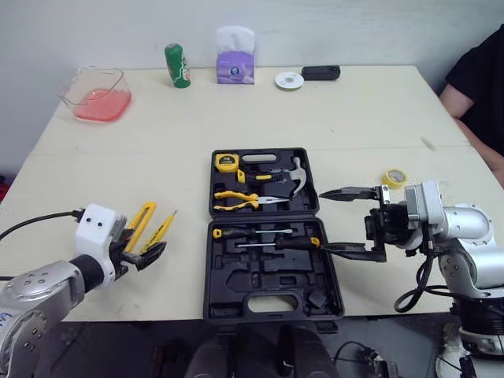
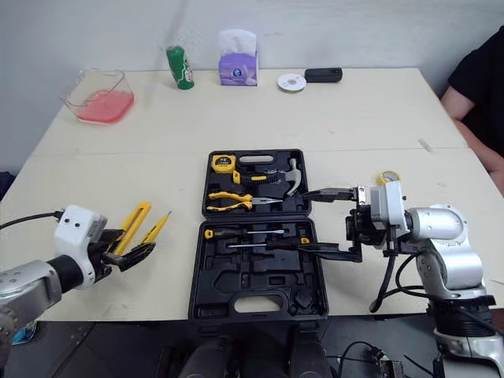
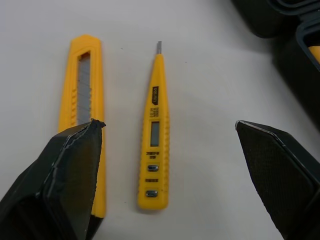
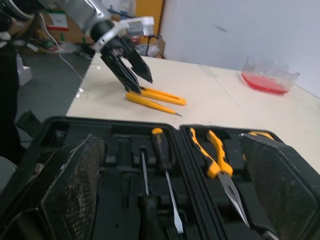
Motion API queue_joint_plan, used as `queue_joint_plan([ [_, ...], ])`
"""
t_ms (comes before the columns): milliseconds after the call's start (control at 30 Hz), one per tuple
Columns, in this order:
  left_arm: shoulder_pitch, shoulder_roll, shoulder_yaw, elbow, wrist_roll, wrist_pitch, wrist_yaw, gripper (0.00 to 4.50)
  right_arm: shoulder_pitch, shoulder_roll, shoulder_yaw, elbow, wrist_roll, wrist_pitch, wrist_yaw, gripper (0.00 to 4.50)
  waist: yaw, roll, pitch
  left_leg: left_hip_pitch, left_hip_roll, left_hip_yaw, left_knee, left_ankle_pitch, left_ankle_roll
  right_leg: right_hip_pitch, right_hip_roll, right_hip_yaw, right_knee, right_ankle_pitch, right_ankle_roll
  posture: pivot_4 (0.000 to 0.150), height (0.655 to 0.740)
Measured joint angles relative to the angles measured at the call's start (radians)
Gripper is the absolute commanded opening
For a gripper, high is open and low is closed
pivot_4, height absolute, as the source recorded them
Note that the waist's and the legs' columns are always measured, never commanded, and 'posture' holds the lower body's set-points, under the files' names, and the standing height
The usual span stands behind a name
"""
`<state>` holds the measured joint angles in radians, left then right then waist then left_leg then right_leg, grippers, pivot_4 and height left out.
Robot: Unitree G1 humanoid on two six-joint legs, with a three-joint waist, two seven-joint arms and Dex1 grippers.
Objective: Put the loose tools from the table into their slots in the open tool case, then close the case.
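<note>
Left of the tool case (image 1: 260, 272), the left gripper (image 3: 168, 124) was wide open over the tester pen (image 3: 156, 131). The pen looked light, hard and slippery, best grabbed around its middle. The right gripper (image 1: 324, 220) was wide open too.

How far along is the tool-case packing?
Done: yellow tape measure, steel hammer, yellow-handled pliers and screwdrivers sit in the open black plastic tool case. In hand: nothing; the left gripper hangs open over the yellow utility knife and yellow tester pen, the right gripper open beside the case. Left: those two, perhaps the yellow tape roll, then closing.
</note>
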<state>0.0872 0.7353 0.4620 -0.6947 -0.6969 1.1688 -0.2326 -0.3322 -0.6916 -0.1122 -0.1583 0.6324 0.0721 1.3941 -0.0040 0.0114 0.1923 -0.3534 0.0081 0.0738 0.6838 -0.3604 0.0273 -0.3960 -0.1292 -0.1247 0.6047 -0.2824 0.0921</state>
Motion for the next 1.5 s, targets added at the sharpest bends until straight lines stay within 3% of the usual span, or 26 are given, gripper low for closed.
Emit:
queue_joint_plan([
  [800, -0.157, -0.068, -0.169, 0.061, 0.087, 0.143, 0.07, 4.5, 0.032, 0.02, 0.015, 0.003, -0.014, -0.029, -0.012, 4.47, 0.025, -0.001, 0.0, 0.0, -0.002, 0.0, 0.0, 0.001, 0.001, 0.0, 0.0, 0.0, 0.001, 0.0, 0.0, 0.15, 0.74],
  [1233, -0.146, -0.071, -0.235, 0.122, 0.181, 0.015, 0.021, 4.5, 0.032, 0.028, 0.023, 0.014, -0.029, -0.046, -0.012, 4.47, 0.029, 0.0, -0.001, 0.002, -0.003, 0.0, 0.0, 0.003, 0.0, 0.001, -0.002, 0.0, 0.002, 0.0, 0.0, 0.15, 0.74],
  [1333, -0.136, -0.064, -0.246, 0.13, 0.204, -0.017, 0.009, 3.62, 0.032, 0.028, 0.024, 0.016, -0.03, -0.049, -0.012, 4.5, 0.029, 0.001, -0.001, 0.002, -0.003, 0.0, 0.0, 0.003, 0.0, 0.001, -0.002, 0.0, 0.002, 0.0, 0.0, 0.15, 0.74],
  [1500, -0.119, -0.065, -0.246, 0.154, 0.223, -0.059, -0.015, 1.47, 0.033, 0.028, 0.024, 0.016, -0.031, -0.049, -0.012, 4.5, 0.028, 0.001, -0.001, 0.002, -0.003, 0.0, 0.0, 0.003, 0.0, 0.001, -0.002, 0.001, 0.002, 0.0, 0.0, 0.15, 0.74],
])
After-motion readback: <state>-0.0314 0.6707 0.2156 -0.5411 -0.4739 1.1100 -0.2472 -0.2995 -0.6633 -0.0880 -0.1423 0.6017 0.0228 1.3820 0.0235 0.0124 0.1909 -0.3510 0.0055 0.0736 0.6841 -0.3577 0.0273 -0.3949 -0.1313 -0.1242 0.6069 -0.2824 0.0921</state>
